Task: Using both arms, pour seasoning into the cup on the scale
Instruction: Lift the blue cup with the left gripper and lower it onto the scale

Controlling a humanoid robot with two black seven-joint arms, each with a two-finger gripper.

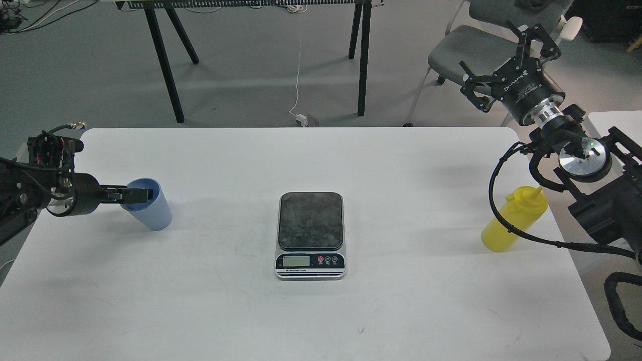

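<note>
Head view, scale (310, 234) mid-bench with bare white bench (401, 311) all round, left jaws (134, 194) at the cup's (150, 206) rim near left edge, grip unclear, right jaws (504, 60) spread empty, raised beyond seasoning (514, 219) near right edge.

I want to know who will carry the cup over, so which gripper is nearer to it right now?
Left. The left gripper is at the cup, its fingers at the rim. The right gripper is raised far across the table, beyond the scale.

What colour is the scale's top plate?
Dark, mottled grey-black, on the scale; seen in the head view.
</note>
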